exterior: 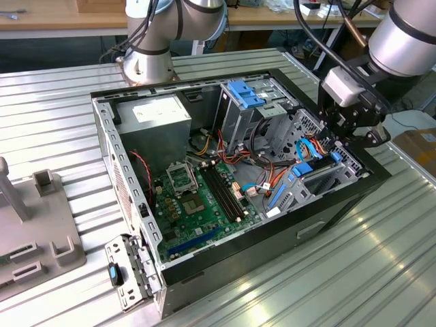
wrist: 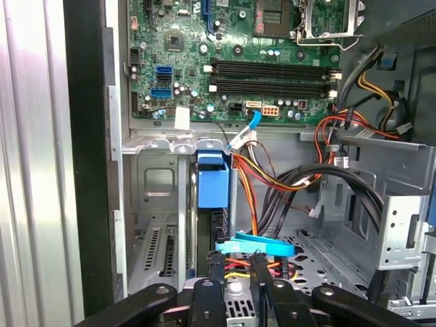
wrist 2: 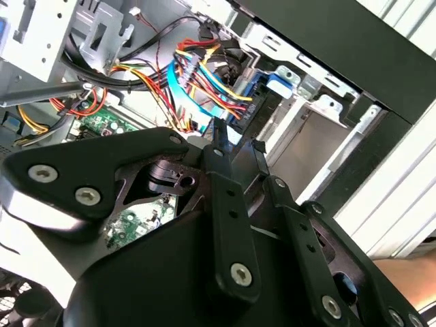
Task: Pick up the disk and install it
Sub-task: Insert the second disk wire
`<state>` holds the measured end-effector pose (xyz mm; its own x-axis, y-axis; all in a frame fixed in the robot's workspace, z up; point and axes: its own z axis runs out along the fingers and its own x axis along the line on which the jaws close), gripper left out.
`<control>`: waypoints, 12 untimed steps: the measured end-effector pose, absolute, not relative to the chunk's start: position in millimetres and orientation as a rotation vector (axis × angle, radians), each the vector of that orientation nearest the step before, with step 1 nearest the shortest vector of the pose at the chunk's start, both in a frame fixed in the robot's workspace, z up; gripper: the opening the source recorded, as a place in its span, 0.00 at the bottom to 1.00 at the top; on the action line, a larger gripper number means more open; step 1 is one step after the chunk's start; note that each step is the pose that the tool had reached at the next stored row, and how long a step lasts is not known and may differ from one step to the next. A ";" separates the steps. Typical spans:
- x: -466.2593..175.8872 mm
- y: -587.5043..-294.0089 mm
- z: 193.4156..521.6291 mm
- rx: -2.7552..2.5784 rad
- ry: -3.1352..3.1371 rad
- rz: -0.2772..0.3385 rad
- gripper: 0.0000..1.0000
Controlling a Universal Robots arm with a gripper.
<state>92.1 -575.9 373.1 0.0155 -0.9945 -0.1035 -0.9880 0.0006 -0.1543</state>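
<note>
The disk (exterior: 319, 174) stands on edge in the drive bay at the open computer case's (exterior: 340, 204) end on the exterior view's right, dark with blue rails. Its blue tab (wrist: 212, 180) and dark edge show in both wrist views, tab (wrist 2: 279, 82) toward the case wall. My gripper (exterior: 343, 139) hangs just above that bay. The two black fingers (wrist: 216, 267) are parallel with a narrow gap; cables show through the gap and nothing is held. One fingertip (wrist 2: 218, 135) is close over the disk's edge; contact cannot be told. A light-blue flat cable (wrist: 257, 244) crosses right in front of the gripper (wrist: 238, 262).
Inside the case lie the green motherboard (exterior: 197, 197), a grey power supply (exterior: 157, 112) and a metal cage with a blue top (exterior: 248, 95). Red, yellow and black cable bundles (wrist 2: 204, 75) crowd the bay. A grey fixture (exterior: 34, 218) sits at the exterior view's left on the ribbed metal table (exterior: 354, 272).
</note>
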 end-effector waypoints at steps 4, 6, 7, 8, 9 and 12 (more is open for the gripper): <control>92.1 -574.1 373.0 -2.099 2.084 -0.053 0.29; 92.1 -573.9 373.0 -2.100 2.084 -0.053 0.29; 92.1 -573.8 372.9 -2.101 2.086 -0.051 0.29; 92.7 -573.8 373.1 -2.108 2.095 -0.035 0.29; 93.7 -573.6 373.0 -2.124 2.122 0.010 0.29; 93.8 -570.8 373.0 -2.131 2.136 0.012 0.29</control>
<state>93.8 -570.8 373.0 0.0018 -0.9956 -0.0935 -0.9966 0.0059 -0.0820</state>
